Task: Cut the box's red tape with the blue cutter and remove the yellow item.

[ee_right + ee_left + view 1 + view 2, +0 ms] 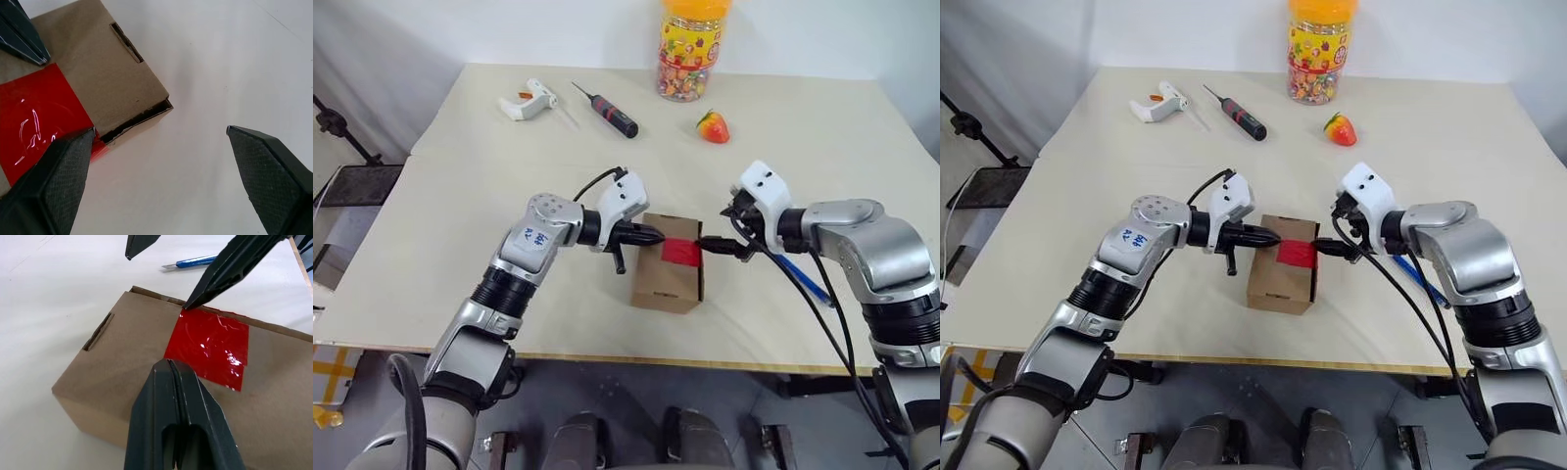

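The brown box [668, 279] sits near the table's front edge, with the red tape [682, 253] across its lid seam. My left gripper [651, 235] is shut with nothing in it, its tip [169, 362] just over the lid beside the tape. From the other side, my right gripper [717, 238] is open wide. One of its fingers [63, 166] rests at the taped edge of the lid and the other [266, 166] hangs over bare table. The blue cutter [801, 278] lies on the table under my right forearm. The yellow item is at the left, below the table top.
At the back of the table [460, 245] lie a white glue gun [529, 100] and a black-and-red screwdriver [609, 111]. A candy jar [690, 49] stands behind a strawberry toy [713, 127]. Black cables hang from both wrists near the box.
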`<state>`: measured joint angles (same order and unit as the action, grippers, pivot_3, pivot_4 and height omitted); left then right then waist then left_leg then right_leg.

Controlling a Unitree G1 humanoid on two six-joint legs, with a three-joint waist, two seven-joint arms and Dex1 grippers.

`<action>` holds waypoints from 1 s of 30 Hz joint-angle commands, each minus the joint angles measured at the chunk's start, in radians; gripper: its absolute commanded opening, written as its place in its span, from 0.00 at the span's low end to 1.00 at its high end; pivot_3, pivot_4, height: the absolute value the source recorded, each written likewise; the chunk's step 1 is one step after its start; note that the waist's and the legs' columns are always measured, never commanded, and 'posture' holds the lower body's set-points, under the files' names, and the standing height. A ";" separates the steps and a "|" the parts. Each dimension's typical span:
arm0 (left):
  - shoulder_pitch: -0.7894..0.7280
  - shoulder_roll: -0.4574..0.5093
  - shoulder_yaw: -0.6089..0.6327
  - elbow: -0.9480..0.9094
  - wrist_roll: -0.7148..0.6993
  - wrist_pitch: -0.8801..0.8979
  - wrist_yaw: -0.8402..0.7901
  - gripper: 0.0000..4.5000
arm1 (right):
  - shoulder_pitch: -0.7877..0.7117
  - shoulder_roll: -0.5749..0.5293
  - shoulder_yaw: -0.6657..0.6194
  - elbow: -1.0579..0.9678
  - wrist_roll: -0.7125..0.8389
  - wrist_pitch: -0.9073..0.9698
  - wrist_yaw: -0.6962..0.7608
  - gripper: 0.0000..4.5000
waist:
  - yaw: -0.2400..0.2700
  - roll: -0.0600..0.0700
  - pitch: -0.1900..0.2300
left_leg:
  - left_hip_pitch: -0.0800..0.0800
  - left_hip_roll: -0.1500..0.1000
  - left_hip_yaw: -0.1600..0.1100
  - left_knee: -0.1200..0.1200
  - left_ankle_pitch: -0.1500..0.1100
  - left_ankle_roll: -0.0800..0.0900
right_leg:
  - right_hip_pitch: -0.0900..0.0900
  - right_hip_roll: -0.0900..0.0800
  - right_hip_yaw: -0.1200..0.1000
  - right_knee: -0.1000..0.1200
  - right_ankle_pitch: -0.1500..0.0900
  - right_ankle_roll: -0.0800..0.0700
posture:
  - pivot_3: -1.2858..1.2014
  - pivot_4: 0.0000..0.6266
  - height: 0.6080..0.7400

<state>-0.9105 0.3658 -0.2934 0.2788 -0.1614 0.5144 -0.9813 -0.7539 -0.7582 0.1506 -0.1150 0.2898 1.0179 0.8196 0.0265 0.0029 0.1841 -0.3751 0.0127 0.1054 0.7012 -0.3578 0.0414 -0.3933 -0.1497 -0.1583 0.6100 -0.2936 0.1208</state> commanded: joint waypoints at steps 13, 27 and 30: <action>0.059 0.014 -0.003 -0.059 0.014 0.049 -0.004 0.00 | 0.116 -0.079 0.175 0.130 -0.151 -0.124 0.048 1.00 | -0.004 -0.004 -0.003 | 0.001 0.001 0.000 0.000 0.000 0.000 | 0.000 0.000 0.000 0.000 0.000 0.000 | 0.52 0.24 1.00; 0.062 0.009 0.008 -0.062 0.016 0.057 0.012 0.00 | -0.004 0.108 -0.122 0.355 0.199 0.344 0.130 1.00 | -0.006 -0.005 -0.004 | 0.001 0.001 0.000 0.000 0.000 0.000 | 0.001 0.000 0.000 0.000 0.000 0.000 | 0.52 0.24 1.00; 0.061 0.009 0.006 -0.058 0.017 0.055 0.009 0.00 | -0.050 0.149 -0.109 0.464 0.221 0.371 0.164 1.00 | -0.008 -0.005 -0.004 | 0.002 0.002 0.000 0.000 0.000 0.000 | 0.001 0.001 0.000 0.001 0.000 0.000 | 0.52 0.24 1.00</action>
<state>-0.8588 0.3734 -0.2718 0.2121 -0.1575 0.5625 -0.9700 -0.8089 -0.6404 0.0140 0.2907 0.4735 1.3434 0.9517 0.0183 -0.0024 0.1803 -0.3728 0.0143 0.1056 0.7013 -0.3578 0.0413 -0.3919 -0.1491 -0.1579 0.6108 -0.2936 0.1207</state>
